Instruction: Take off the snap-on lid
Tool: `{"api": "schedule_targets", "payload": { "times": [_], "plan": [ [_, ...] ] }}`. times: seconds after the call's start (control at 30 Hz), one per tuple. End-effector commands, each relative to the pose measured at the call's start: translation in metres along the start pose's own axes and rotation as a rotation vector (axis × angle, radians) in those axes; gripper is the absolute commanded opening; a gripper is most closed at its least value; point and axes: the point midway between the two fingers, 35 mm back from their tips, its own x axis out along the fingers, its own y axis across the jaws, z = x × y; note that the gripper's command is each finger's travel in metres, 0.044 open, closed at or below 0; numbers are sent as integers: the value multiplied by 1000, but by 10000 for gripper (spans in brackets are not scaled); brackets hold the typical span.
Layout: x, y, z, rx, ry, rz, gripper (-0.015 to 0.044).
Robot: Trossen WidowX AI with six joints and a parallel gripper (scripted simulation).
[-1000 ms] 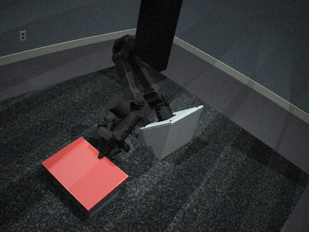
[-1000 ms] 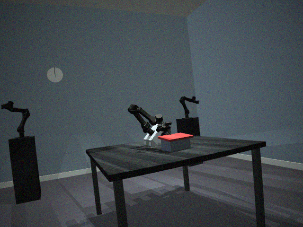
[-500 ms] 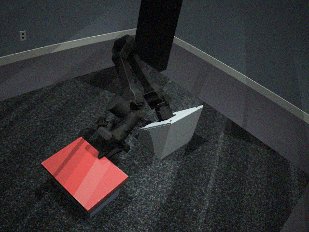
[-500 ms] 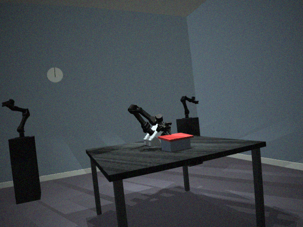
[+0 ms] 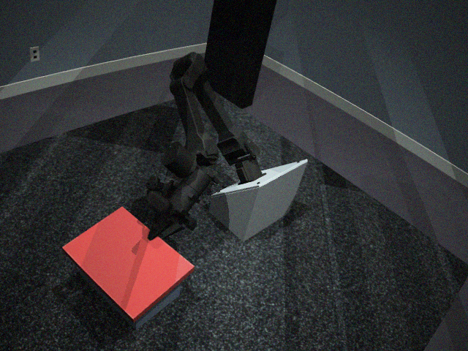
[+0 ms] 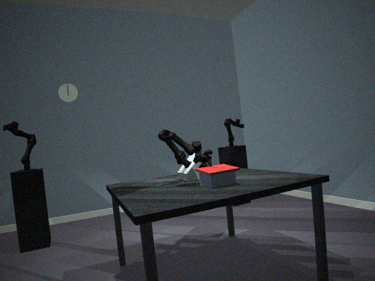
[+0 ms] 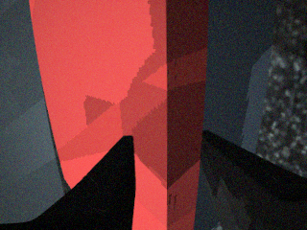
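The red lid (image 5: pixel 109 260) (image 6: pixel 217 169) (image 7: pixel 96 62) lies over the top of the blue-grey storage box (image 5: pixel 159 306) (image 6: pixel 218 180), right side up. Whether all its edges are seated is too small to tell. My gripper (image 5: pixel 151 238) (image 7: pixel 165 142) is shut on the lid's edge nearest the arm. In the wrist view one finger is over the red top face and the other is on the far side of the darker red rim, against the box side. The gripper's tips are hard to make out in the exterior view.
The arm's base is on a grey wedge-shaped stand (image 5: pixel 264 209) (image 6: pixel 188 176) with a white sloping top, close behind the box. The dark table (image 6: pixel 169 202) carries both. Two other arms stand on black pedestals (image 6: pixel 30 208) (image 6: pixel 233 157) away from the table.
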Motion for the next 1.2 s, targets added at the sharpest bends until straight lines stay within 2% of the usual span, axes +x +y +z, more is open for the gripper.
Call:
{"api": "schedule_targets", "payload": {
  "times": [0.0, 1.17],
  "plan": [
    [-3, 4, 0, 1, 0, 1, 0],
    [-22, 48, 0, 3, 1, 1, 0]
  ]
}}
